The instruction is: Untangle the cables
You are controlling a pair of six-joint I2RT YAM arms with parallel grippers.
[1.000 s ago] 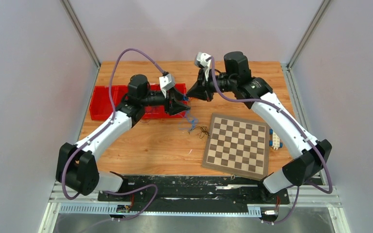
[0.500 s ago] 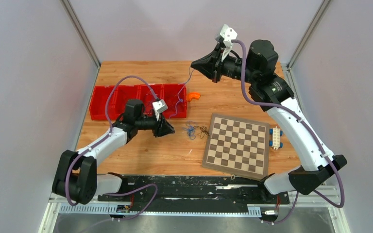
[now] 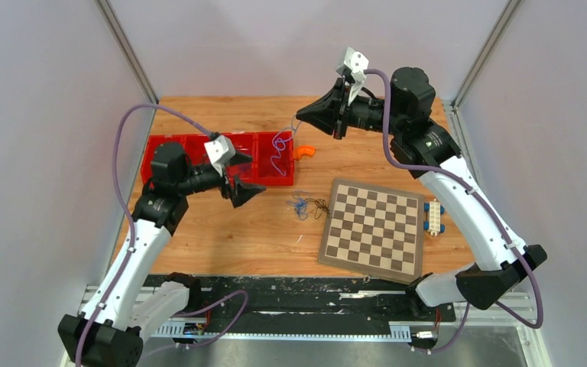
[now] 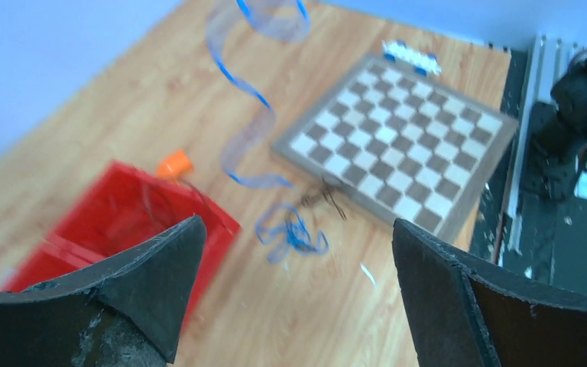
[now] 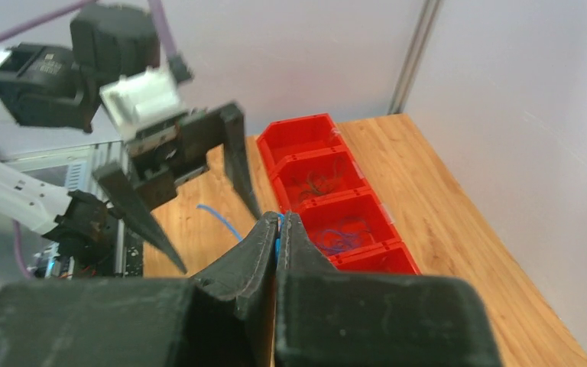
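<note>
The cables (image 3: 306, 206) lie mostly as a small knot of blue and dark strands near the middle of the counter (image 3: 222, 245), just off the left edge of the chessboard (image 3: 372, 227). One blue cable (image 3: 278, 145) is lifted above it. The right pincer (image 3: 299, 122) is clenched on its upper end, high over the far half of the counter. From there the strand hangs in loose curls past the right end of the red bin (image 3: 183, 145), beside an orange piece (image 3: 303, 151). The left pincer (image 3: 256, 196) is released, jaws wide apart, and hovers by the bin's near rim, pointing at the knot and apart from it. The bin sits toward the far left corner. Bare wood runs from the knot to the near edge, and the chessboard's near corner reaches that edge.
</note>
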